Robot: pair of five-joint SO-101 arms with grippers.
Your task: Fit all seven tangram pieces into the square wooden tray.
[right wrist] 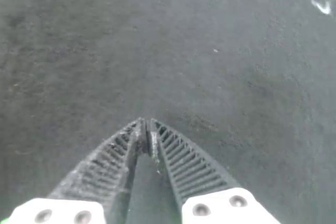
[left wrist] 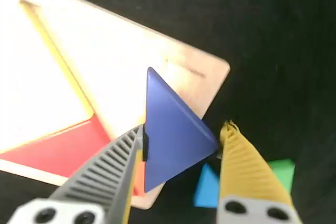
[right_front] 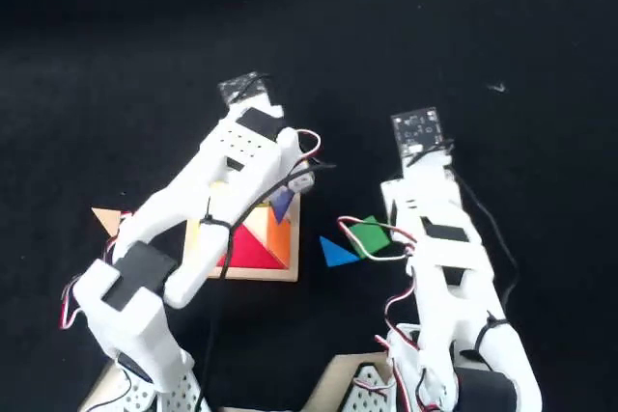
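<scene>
My left gripper [left wrist: 184,129] is shut on a dark blue triangle [left wrist: 173,135] and holds it above a corner of the square wooden tray [left wrist: 197,66]. From above, this triangle [right_front: 282,206] hangs over the tray's [right_front: 261,274] far right corner. Inside the tray lie a red piece [right_front: 253,250] and an orange piece [right_front: 281,236]. A light blue triangle [right_front: 336,253] and a green piece [right_front: 369,234] rest on the cloth right of the tray. My right gripper [right wrist: 147,127] is shut and empty over bare black cloth.
A pale orange triangle [right_front: 108,219] lies on the cloth left of the tray. The left arm [right_front: 203,209] covers much of the tray. The right arm [right_front: 444,248] stretches along the right side, next to the green piece. Black cloth covers the table.
</scene>
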